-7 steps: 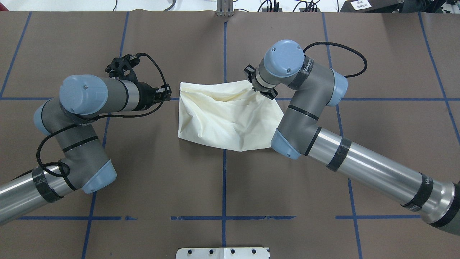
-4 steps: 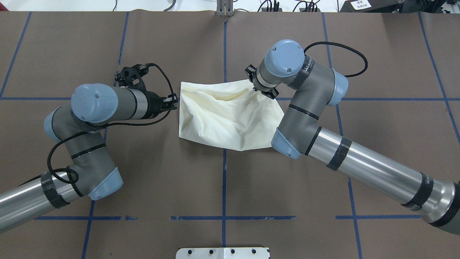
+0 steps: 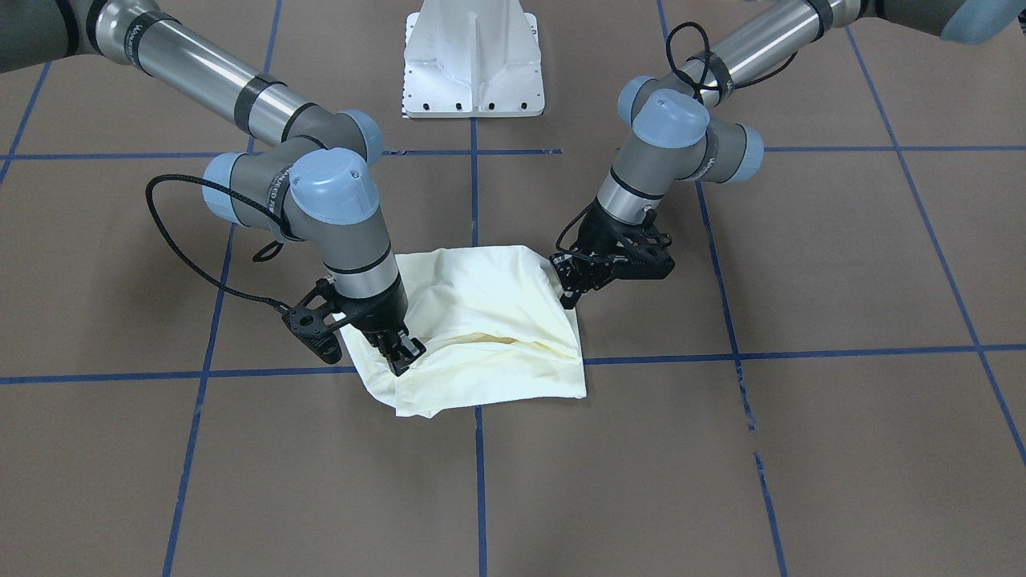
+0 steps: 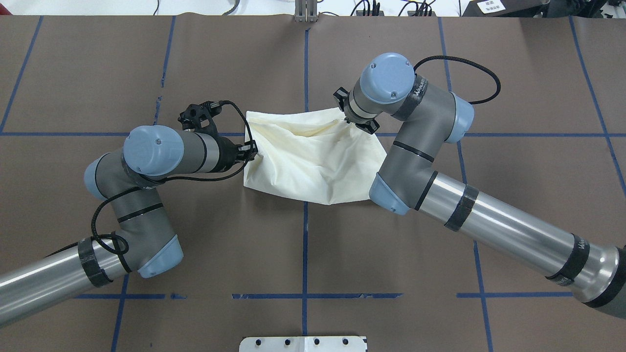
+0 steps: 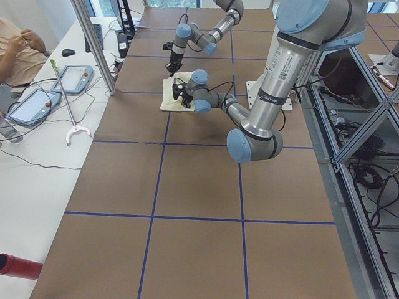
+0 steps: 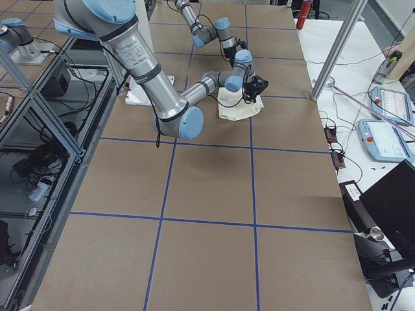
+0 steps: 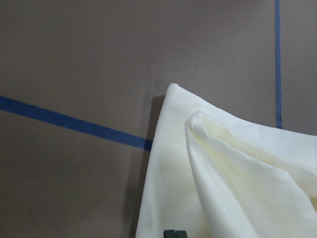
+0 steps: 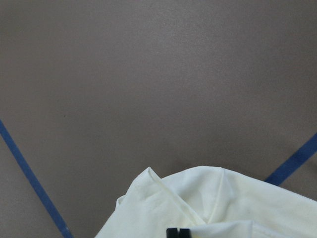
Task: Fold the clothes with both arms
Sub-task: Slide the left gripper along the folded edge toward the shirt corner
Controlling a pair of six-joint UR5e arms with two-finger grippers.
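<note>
The cream shirt [image 4: 313,161] lies as a crumpled folded bundle at the table's middle; its print and collar are hidden. It also shows in the front view [image 3: 489,320]. My right gripper [image 4: 353,122] is shut on the shirt's far right corner and holds it slightly raised; in the front view this gripper [image 3: 403,358] is on the left. My left gripper [image 4: 252,149] is at the shirt's left edge with its fingertips together, touching the cloth; it also shows in the front view [image 3: 565,295]. The left wrist view shows the shirt's corner [image 7: 223,188] just ahead.
The brown table cover [image 4: 146,58] carries a grid of blue tape lines. The white pedestal base [image 3: 473,60] stands at the robot's side. In the left side view an operators' bench with tablets [image 5: 28,106] runs along the table's far edge.
My left arm has moved slightly right and toward the shirt, bringing its gripper from just beside it to the shirt's left edge. The right arm and the shirt have hardly moved.
</note>
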